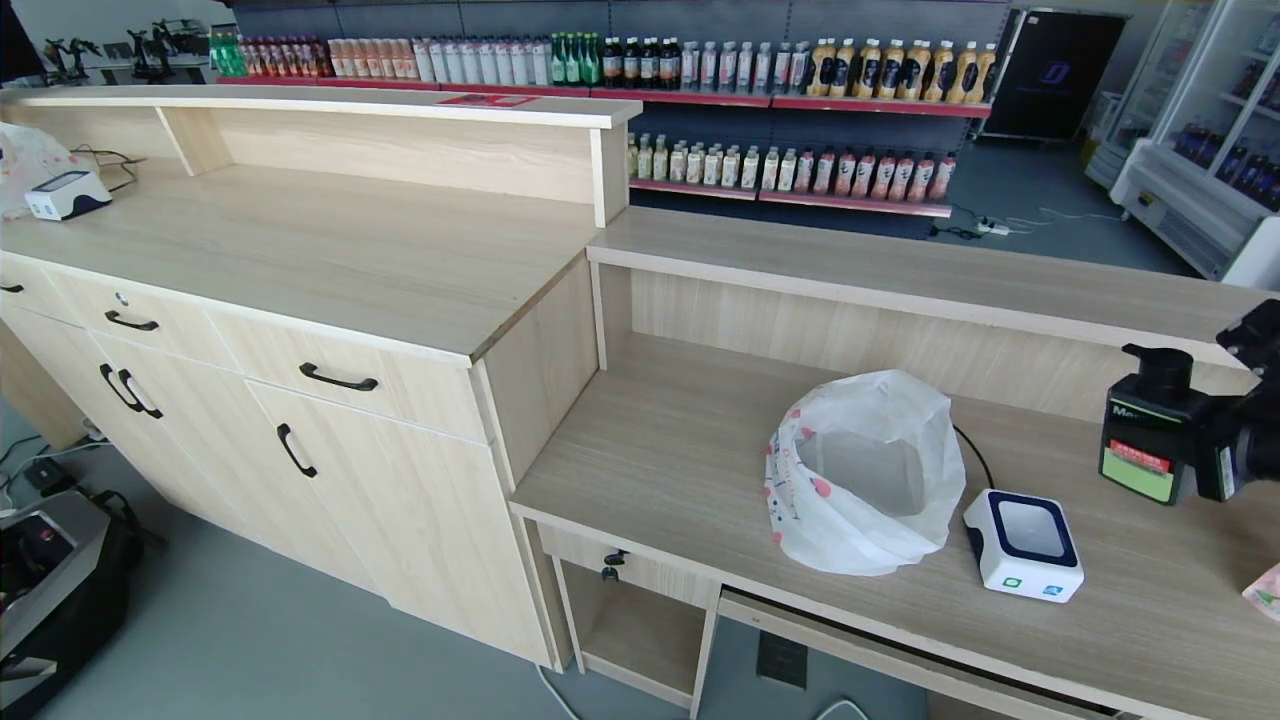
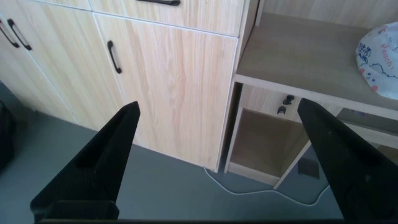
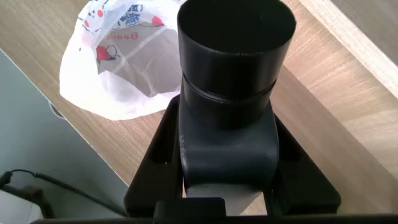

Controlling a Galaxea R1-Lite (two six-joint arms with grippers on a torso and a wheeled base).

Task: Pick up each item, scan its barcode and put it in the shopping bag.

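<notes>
Counter (image 1: 680, 450) looks matt wood-grain, shopping bag (image 1: 850, 535) thin plastic (crinkled).

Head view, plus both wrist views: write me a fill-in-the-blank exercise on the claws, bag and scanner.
1. The right claw is shut on a black ____.
2. The scanner stands on the robot's ____ of the bag.
3. The left claw is ____, holding nothing.
Missing words: bottle; right; open.

Right gripper (image 1: 1215, 450) holds a black bottle (image 1: 1148, 430) above the counter (image 1: 680, 450), far right. White bag (image 1: 860, 480) stands open, scanner (image 1: 1025, 545) just beside it.
</notes>
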